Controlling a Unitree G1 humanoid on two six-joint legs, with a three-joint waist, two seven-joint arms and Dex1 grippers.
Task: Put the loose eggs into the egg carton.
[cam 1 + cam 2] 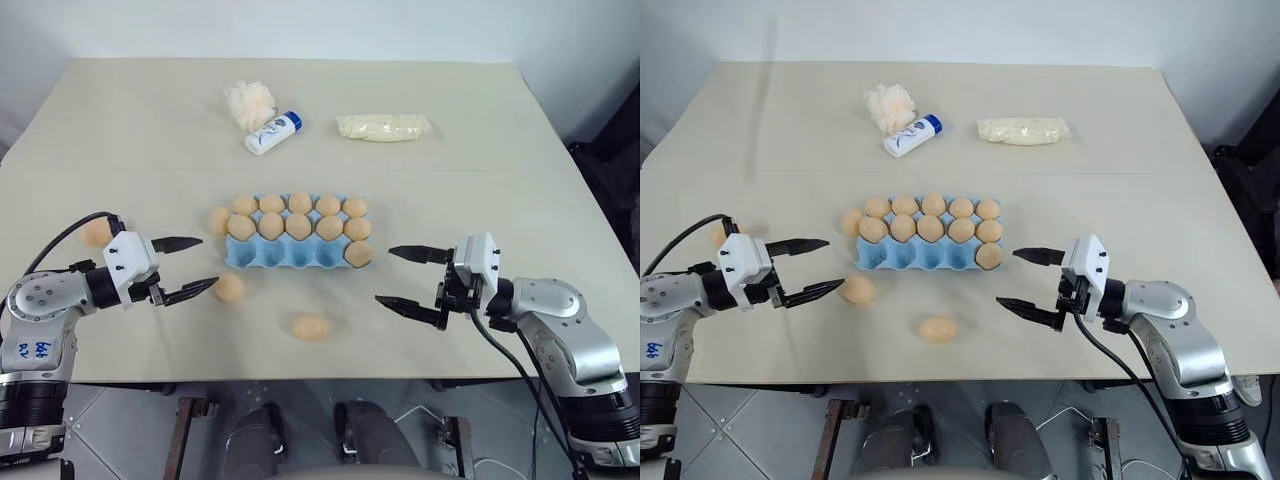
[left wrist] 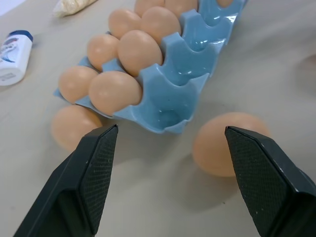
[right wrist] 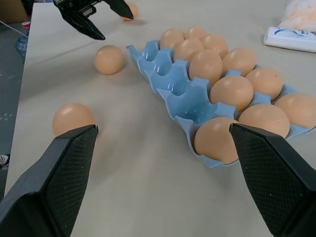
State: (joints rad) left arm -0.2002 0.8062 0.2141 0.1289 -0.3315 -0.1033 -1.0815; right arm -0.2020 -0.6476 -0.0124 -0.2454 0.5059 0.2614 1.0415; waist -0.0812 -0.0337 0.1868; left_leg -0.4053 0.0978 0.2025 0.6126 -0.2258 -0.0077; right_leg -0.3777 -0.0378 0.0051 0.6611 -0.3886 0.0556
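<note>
Left gripper [image 1: 190,268]: your fingers stand apart with nothing between them, level above the table [image 1: 120,120], aimed at the near egg [image 1: 229,287] just beyond the lower fingertip; that opening looks set to straddle it

Right gripper [image 1: 404,279]: spread wide, holding nothing, low and level off the carton's right end; you have it parked facing inward, likely waiting its turn

Egg carton [image 1: 290,255]: light blue, centre of the table between your two grippers; the two far rows are full, the near row holds one egg at its right end, so four near cups stay open

Loose eggs, four counted: the near egg by your left fingers; front egg [image 1: 311,327] lying nearer the table edge, between the grippers; side egg [image 1: 219,220] touching the carton's left end; far-left egg [image 1: 96,232] behind your left wrist

Bystanders at the far side, well apart from the work: white fluffy clump [image 1: 249,104], small white bottle [image 1: 273,133], pale yellow packet [image 1: 384,127]
</note>
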